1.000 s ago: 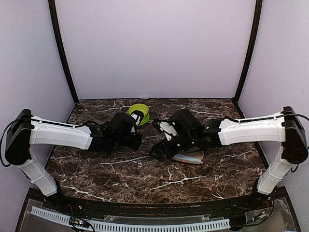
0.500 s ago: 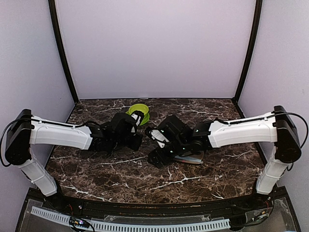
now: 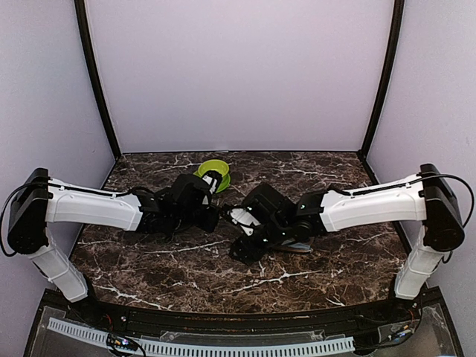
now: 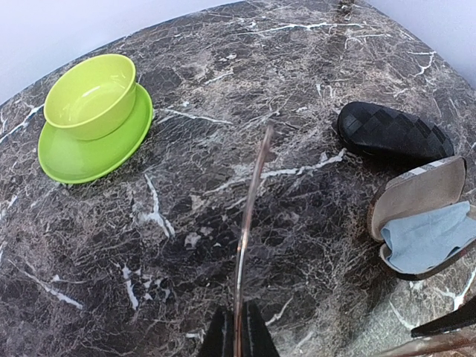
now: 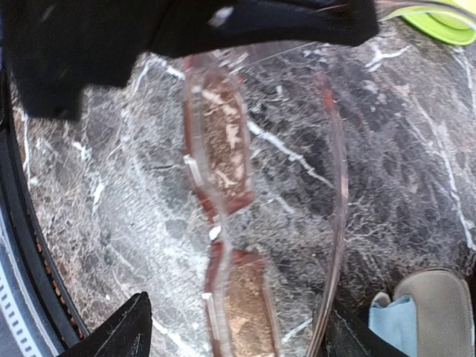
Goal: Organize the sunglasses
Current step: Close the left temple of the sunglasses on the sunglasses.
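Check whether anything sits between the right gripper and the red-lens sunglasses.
Nothing visible does. The sunglasses are held in the shut left gripper. The right gripper is open, with one finger on either side of them and nothing in the gaps.

Marble-topped booth
Dark, white-veined table (image 3: 186, 271) stood between pale lilac walls (image 3: 238, 74) (black posts (image 3: 97, 82) at the corners), evenly lit

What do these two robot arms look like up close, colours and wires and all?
The left arm and right arm match: smooth white shells, chunky black joints, a thin black cable looping at each outer joint. The left gripper and right gripper are black, with two tapered fingers.
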Motion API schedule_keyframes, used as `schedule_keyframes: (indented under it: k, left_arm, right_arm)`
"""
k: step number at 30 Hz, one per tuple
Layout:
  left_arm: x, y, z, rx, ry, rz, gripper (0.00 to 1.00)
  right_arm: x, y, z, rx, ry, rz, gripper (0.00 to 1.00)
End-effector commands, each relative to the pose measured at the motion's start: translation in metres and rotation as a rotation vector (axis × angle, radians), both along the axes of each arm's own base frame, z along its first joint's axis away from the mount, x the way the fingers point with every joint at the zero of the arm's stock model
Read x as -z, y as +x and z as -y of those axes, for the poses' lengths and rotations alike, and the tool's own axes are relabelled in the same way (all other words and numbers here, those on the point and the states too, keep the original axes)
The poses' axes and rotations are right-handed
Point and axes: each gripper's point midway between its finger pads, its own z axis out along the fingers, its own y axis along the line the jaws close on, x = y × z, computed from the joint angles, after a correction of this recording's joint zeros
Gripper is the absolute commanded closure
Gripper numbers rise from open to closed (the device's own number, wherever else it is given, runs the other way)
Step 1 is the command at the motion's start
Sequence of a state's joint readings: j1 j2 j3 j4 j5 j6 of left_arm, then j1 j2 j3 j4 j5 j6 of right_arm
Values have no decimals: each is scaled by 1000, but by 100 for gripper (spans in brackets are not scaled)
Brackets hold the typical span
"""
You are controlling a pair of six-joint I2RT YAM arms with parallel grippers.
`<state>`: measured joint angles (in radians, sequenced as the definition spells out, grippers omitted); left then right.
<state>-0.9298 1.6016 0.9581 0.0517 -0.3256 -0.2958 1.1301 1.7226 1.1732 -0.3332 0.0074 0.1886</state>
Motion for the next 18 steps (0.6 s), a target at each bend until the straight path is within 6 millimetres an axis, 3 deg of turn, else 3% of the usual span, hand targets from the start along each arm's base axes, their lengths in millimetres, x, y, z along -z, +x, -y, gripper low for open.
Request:
schedule_keyframes:
  k: [1,4,10,18]
  left_arm:
    - [-17,-3,-1,-4,-48,24,100]
    - [-15,-3,-1,-5,-49,21,100]
    - [-13,-4,-2,-6,-49,17,100]
    - [-13,-8,-1,21,-60,23,100]
  right_arm:
    - [4,-14,-9,-77,33,-11,26]
    - [11,-18,-5,-87,22,-19,27]
    - [7,-20,-3,-81,59,-16,26]
    - [-12,-6,3,2,213,-114,9]
